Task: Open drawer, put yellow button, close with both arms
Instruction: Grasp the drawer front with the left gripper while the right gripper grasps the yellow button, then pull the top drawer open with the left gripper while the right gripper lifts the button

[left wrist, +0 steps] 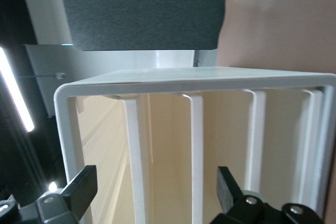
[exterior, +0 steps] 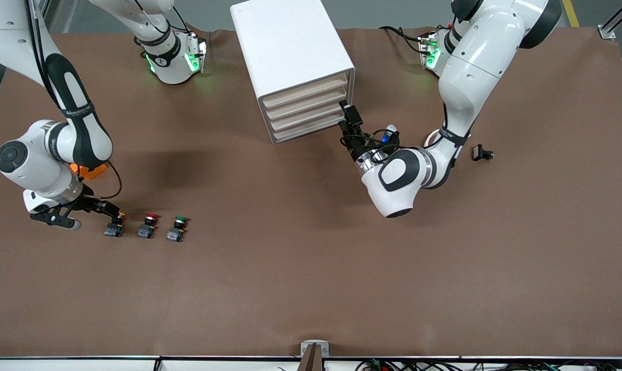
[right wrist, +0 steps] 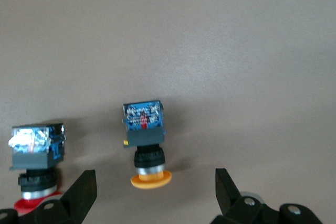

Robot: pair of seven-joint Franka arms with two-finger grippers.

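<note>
Buttons first: we're seeing the yellow button (exterior: 115, 226) sitting on the table (exterior: 311, 288) at the right arm's end, beside the red button (exterior: 147, 226) and green button (exterior: 176, 230). We're watching the right hand (exterior: 116, 212) hovering just over it, fingers apart. Farther up, the left hand (exterior: 350, 114) is facing the cabinet (exterior: 290, 51), fingers spread, with the drawer (exterior: 305, 93) sitting shut.

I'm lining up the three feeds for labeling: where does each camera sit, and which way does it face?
Front: high across the table, facing both arms, cabinet and three switches.
Left wrist: faces the cabinet's drawer fronts between the open left gripper fingers.
Right wrist: looks down on the yellow button between the open right gripper fingers.
Shared: front view also shows the yellow button.
</note>
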